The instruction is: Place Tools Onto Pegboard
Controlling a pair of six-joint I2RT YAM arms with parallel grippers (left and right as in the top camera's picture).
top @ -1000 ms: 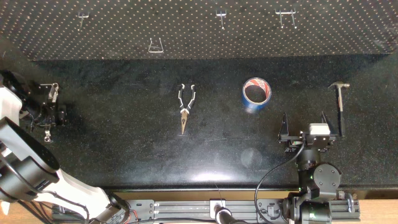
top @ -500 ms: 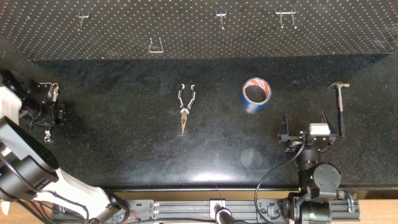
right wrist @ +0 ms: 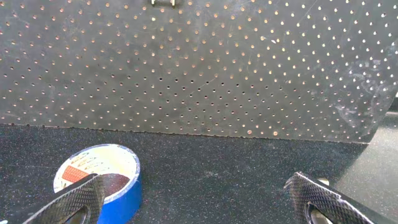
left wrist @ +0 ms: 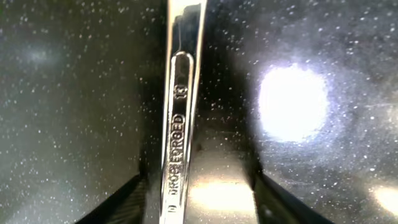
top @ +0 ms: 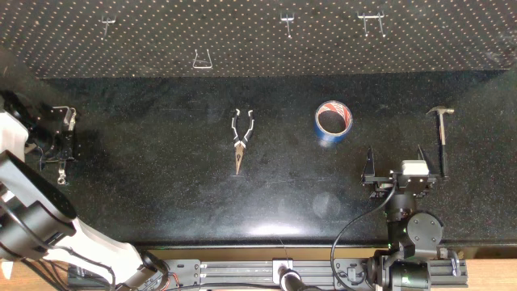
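The wrench [left wrist: 179, 118] lies flat on the black desk [top: 161, 186] at its far left edge. The left gripper [left wrist: 199, 205] is low over it, fingers [left wrist: 121, 202] parted wider than the shaft and standing on either side without pinching it. Toward the middle of the desk lie the pliers [top: 241, 141], then the blue roll of tape [top: 333, 121] and, at the far right, the hammer [top: 441, 133]. The right gripper [top: 396, 166] sits between tape and hammer on the near side, fingers spread wide and holding nothing. Behind everything stands the pegboard [top: 258, 36] with its hooks [top: 202, 60].
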